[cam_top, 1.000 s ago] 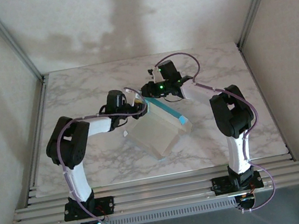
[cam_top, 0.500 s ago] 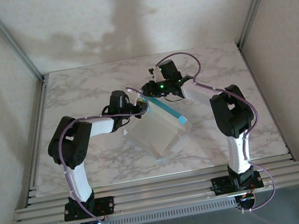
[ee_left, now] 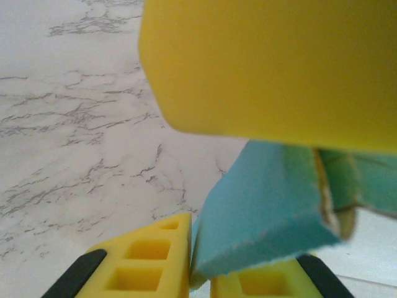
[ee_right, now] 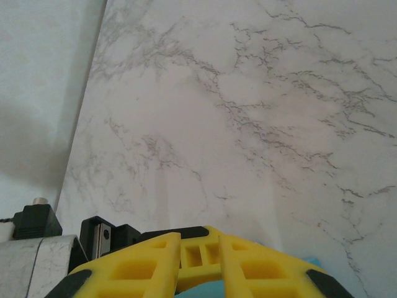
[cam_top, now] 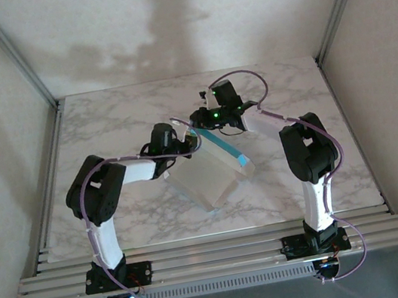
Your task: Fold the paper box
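Seen from above, the paper box (cam_top: 210, 178) lies mid-way across the marble table (cam_top: 103, 127), pale face up, a turquoise strip along its far side. My left gripper (cam_top: 185, 142) and right gripper (cam_top: 204, 122) meet at its far corner. Up close, the wrist views add the grip. My left fingers (ee_left: 267, 62) pinch a turquoise flap (ee_left: 260, 211). My right fingers (ee_right: 248, 267), nearly together, nip a turquoise sliver.
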### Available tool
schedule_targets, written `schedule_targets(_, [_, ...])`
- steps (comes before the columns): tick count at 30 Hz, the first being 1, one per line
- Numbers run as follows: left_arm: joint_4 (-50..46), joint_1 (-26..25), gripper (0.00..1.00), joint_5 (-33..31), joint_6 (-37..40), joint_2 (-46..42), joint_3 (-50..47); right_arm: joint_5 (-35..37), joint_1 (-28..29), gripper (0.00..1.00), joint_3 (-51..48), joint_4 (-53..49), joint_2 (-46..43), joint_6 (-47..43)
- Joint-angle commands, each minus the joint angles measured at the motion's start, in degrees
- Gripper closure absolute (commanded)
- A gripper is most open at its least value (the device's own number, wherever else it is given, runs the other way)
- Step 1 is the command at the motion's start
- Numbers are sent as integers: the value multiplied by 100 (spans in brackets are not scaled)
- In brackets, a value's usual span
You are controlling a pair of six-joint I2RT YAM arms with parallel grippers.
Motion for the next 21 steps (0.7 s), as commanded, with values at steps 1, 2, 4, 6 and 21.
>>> schedule_targets(1, [30, -80, 86, -674, 201, -89, -189, -44, 73, 80, -83, -230, 35, 92])
schedule_targets(2, [62, -91, 86, -722, 208, -102, -230, -8, 75, 80, -83, -268, 18, 103])
schedule_targets(4, [132, -124, 85, -843, 242, -146, -322, 80, 77, 80, -74, -323, -13, 120])
schedule_targets(6, [159, -145, 84, -943, 256, -191, -382, 102, 71, 79, -51, -369, -39, 134])
schedule_targets(21, [780, -146, 77, -823, -267, -625, -1052, 65, 57, 60, -311, -325, -474, 150])
